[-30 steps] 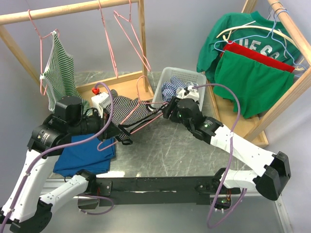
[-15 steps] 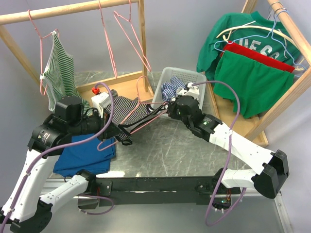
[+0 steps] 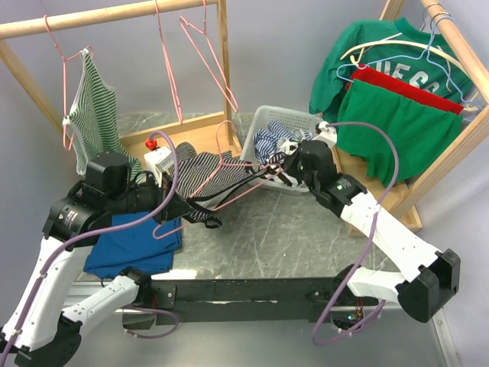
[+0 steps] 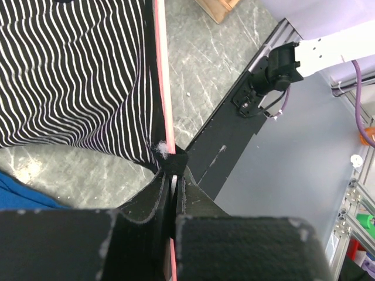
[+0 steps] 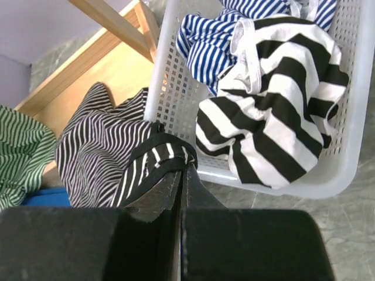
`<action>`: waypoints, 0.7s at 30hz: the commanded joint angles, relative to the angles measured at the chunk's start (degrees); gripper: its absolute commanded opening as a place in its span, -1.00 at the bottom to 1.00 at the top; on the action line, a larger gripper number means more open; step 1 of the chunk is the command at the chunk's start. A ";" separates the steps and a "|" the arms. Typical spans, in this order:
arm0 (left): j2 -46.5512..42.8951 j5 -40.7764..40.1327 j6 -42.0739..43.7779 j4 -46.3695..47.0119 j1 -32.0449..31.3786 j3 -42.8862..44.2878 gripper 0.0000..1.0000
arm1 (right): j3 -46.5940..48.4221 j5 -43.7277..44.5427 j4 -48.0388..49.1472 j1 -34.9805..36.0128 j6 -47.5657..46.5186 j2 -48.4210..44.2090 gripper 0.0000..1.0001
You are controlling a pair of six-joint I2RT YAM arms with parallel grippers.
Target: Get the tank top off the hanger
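Note:
A black-and-white thin-striped tank top [image 3: 200, 170] hangs on a pink wire hanger [image 3: 246, 186], stretched between both arms above the table. My left gripper [image 3: 200, 217] is shut on the hanger's lower bar [image 4: 163, 88], with the tank top [image 4: 70, 76] spread just beyond it. In the left wrist view that gripper [image 4: 174, 170] shows the pink wire pinched between its jaws. My right gripper [image 3: 280, 170] is shut on the tank top's black-edged strap [image 5: 165, 151], next to the basket's near wall. In the right wrist view that gripper [image 5: 184, 168] has the strap bunched at its tips.
A white basket [image 3: 262, 121] with striped clothes stands behind the right gripper. The left wooden rack [image 3: 114, 11] carries a green-striped top [image 3: 93, 115] and bare pink hangers. A blue cloth [image 3: 134, 245] lies under the left arm. The right rack holds green and red garments [image 3: 397, 115].
My right gripper closed on the tank top's strap and pulled it right, toward the basket. The garment is now drawn out along the hanger. The left gripper kept its hold.

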 commanded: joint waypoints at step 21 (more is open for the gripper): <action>-0.15 -12.11 -6.26 9.71 -0.34 2.05 -0.98 | -10.18 -3.84 -4.67 30.08 5.49 -7.70 -1.00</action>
